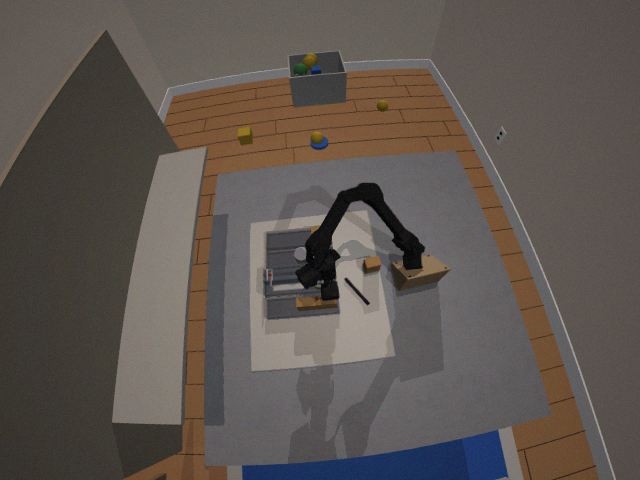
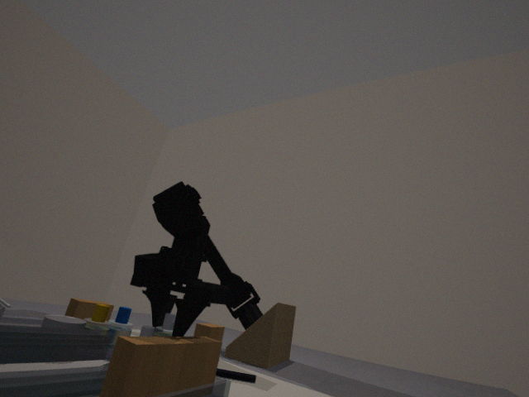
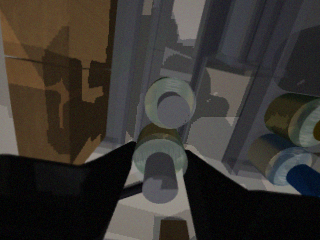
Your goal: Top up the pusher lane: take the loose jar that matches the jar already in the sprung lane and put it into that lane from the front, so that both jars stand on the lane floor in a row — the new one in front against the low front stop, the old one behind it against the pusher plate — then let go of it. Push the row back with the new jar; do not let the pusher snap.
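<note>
In the wrist view my gripper [image 3: 159, 150] is shut on a glass jar with a grey lid [image 3: 159, 175] and holds it upright at the near end of a grey lane [image 3: 122, 75]. A second jar with the same grey lid [image 3: 169, 102] stands in that lane just ahead, touching or nearly touching the held jar. The pusher plate behind it is hard to make out. In the overhead view the gripper [image 1: 316, 285] hangs over the grey lane rack [image 1: 279, 310]. In the low side view the fingers [image 2: 169, 324] point down into the rack.
Jars with a yellow lid [image 3: 295, 117] [image 2: 101, 313] and a blue lid [image 3: 287, 162] [image 2: 123, 314] stand in the lane to the right. A wooden block [image 3: 50, 75] [image 1: 316, 302] [image 2: 162, 363] borders the rack. A small wooden block [image 1: 371, 264], a black stick [image 1: 356, 290] and the arm's wooden base [image 1: 418, 271] lie beside it.
</note>
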You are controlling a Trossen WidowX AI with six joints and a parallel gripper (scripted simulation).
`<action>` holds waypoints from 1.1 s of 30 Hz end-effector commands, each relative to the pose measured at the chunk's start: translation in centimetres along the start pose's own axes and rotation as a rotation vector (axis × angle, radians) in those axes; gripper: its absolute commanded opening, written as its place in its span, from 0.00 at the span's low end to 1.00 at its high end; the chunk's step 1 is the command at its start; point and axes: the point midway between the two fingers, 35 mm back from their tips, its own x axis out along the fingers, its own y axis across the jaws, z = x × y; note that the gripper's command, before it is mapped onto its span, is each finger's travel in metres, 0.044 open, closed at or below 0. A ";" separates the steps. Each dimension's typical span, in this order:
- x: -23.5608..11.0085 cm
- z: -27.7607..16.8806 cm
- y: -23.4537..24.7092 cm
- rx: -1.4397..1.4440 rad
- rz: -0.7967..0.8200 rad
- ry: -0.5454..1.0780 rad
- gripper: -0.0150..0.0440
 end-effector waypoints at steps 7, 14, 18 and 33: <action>0.1 0.7 -0.1 0.015 -0.005 -0.025 0.25; 0.4 0.7 -0.1 0.015 -0.005 -0.025 0.25; 0.5 0.7 -0.1 0.015 -0.005 -0.025 0.25; 1.0 0.6 -0.2 0.015 -0.005 -0.025 0.25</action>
